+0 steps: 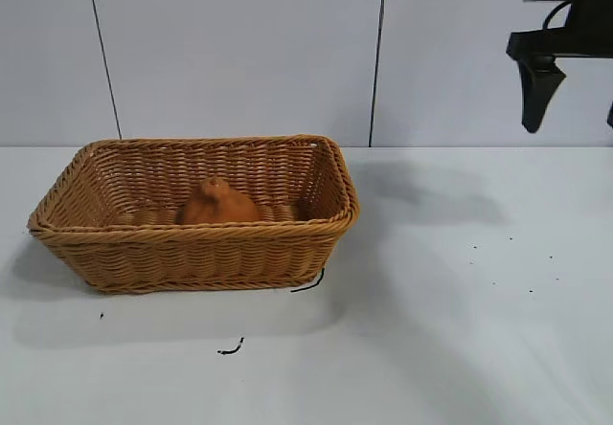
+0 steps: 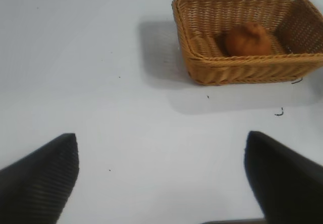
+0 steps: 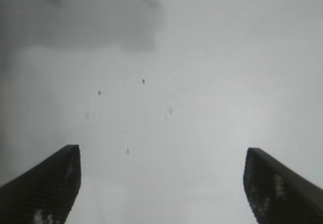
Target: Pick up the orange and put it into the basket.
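One orange [image 1: 216, 203] sits inside the basket [image 1: 192, 253], on its woven floor near the middle, knobby bump pointing up; the left wrist view shows it there too [image 2: 248, 39], with the basket's braided rim [image 2: 242, 60] around it. The basket stands on the white surface [image 1: 460, 329] toward its left edge, long side facing the exterior camera. A short black scrap [image 1: 308, 283] lies on the surface touching the basket's near right corner, and another dark squiggle [image 1: 230, 349] lies a little nearer the front edge. Small dark specks dot the right part of the surface.

The right gripper [image 1: 567, 95] hangs high above the right edge of the surface, well apart from the basket, holding nothing; its wrist view shows the fingers [image 3: 45, 188] spread wide over bare surface. The left gripper [image 2: 161, 178] is also spread and empty, raised over the surface and well away from the basket, with its dark fingers [image 2: 40, 178] at either side of that view.
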Controlling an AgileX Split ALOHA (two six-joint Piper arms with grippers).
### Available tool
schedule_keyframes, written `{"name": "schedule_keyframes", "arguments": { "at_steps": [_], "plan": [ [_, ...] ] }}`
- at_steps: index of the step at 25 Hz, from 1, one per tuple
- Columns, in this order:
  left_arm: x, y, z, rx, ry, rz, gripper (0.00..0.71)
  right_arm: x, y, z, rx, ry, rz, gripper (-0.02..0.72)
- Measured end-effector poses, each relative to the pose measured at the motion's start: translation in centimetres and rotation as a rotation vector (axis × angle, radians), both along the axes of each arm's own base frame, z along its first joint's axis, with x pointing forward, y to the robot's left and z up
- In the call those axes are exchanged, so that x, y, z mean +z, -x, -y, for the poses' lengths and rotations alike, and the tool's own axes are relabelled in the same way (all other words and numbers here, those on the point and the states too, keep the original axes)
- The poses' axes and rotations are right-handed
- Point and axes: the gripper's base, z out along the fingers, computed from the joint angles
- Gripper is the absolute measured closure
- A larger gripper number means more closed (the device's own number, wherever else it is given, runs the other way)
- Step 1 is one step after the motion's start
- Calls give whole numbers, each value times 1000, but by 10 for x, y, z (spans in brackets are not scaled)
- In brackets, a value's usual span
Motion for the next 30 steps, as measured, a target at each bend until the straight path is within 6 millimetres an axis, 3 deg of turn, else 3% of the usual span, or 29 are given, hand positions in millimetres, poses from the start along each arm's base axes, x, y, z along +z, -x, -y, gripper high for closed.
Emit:
{"name": "schedule_keyframes", "arguments": {
  "at_steps": [4, 9, 16, 19, 24, 30],
  "plan": [
    [0, 0, 0, 0, 0, 0, 71, 15, 67, 0, 11, 2, 75, 76],
    [0, 0, 0, 0, 0, 0, 71, 20, 142, 0, 10, 2, 228, 76],
    [0, 0, 0, 0, 0, 0, 71, 7, 223, 0, 6, 4, 633, 76],
    [0, 0, 0, 0, 0, 0, 71, -1, 246, 0, 5, 4, 764, 76],
    [0, 0, 0, 0, 0, 0, 71, 2, 275, 1, 5, 4, 967, 76],
    [0, 0, 0, 0, 0, 1, 71, 2, 283, 0, 7, 2, 1019, 76]
  ]
}}
